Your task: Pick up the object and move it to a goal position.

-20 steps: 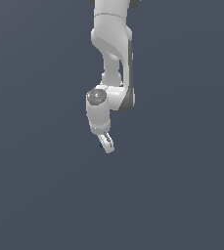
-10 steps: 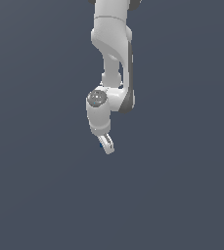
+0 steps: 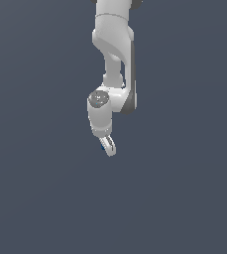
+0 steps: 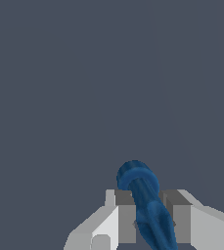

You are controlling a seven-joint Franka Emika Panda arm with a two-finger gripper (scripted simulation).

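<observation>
I have the dark blue object (image 4: 145, 205) pinched between the gripper (image 4: 147, 215) fingers (image 4: 125, 217), its ribbed round knob poking out past the fingertips. I'd carry it slowly, keeping squeeze steady so the thin stem doesn't pivot.

Object (image 4: 144, 200): dark blue, smooth, plastic-like, ribbed knob. Hand (image 3: 108, 147): white, matt, grey pads (image 4: 126, 219).
</observation>
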